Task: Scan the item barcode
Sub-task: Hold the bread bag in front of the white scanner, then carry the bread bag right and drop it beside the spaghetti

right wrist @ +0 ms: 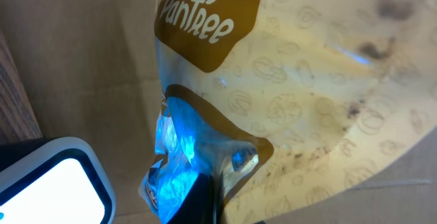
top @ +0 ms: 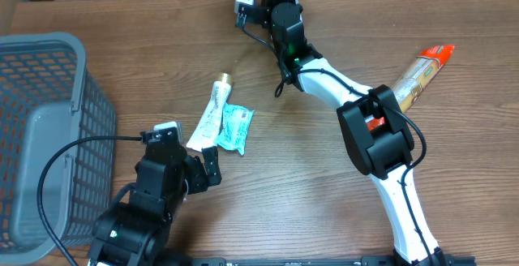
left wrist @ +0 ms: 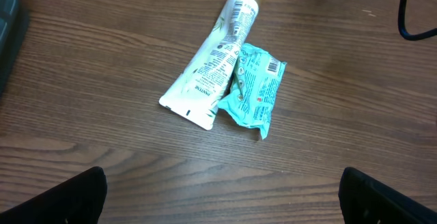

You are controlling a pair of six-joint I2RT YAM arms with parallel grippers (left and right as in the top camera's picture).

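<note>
starting well left of the white tube (top: 212,112) at a grey basket (top: 81,104). hovering just below the tube with left fingers (left wrist: 68,200) spread wide, grasping nothing. noting a teal packet (top: 235,126) lying on the tabletop against the tube's right side. up and right of the tube, pinching the pantree pouch (right wrist: 307,67) in clenched right fingers (right wrist: 201,207), presenting it just beside the white scanner (top: 243,5); judging this the scanning step. next, probably carrying the pouch away from the scanner, back over the table. leaving an orange-tipped pack (top: 422,70) far right of the tube.
</note>
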